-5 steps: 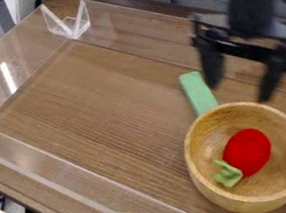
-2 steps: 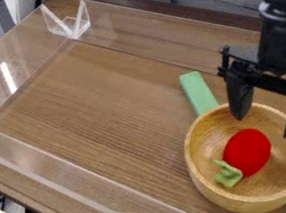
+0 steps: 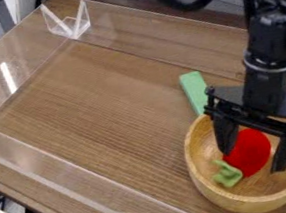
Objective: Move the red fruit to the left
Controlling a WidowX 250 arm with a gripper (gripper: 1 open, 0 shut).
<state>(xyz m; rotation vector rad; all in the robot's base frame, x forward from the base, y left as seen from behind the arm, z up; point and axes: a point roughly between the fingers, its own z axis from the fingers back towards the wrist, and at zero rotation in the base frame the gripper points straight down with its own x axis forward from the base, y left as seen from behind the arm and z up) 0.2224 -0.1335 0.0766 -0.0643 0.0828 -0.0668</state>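
Presently, entry for this moment:

Step in hand: approach for the grasp. Gripper [image 3: 264, 146] points straight down over the wooden bowl [image 3: 205, 175] at lower right of frame; nothing is held yet.

Fingers: two dark fingers [image 3: 223, 134] spread wide apart, one either side of the red fruit [image 3: 251, 150], tips at or just inside the bowl's rim level. Whether either tip touches the fruit I cannot tell.

Task's thing: red fruit sits inside the bowl, toward its centre, light green stem piece [image 3: 228, 176] lying at its lower left against the bowl floor. The arm's hand partly covers the fruit from above.

Next move, my judgement: lower a little more so the tips sit around the fruit's widest part, close on it, lift clear of the bowl wall, then carry it toward the left of frame and set it on the bare wood. The bowl's wall leaves little room for the spread fingers, so a tip could catch the rim; the round fruit could roll out of a shallow pinch.

Nearby: flat light-green oblong block [image 3: 197, 92] lies on the table just above and left of the bowl, not the target.

Surface: wood-grain tabletop [image 3: 91, 106], enclosed by low clear acrylic walls [image 3: 17, 56]; left half bare.

Room: background at top of frame dark and blurred, not readable.
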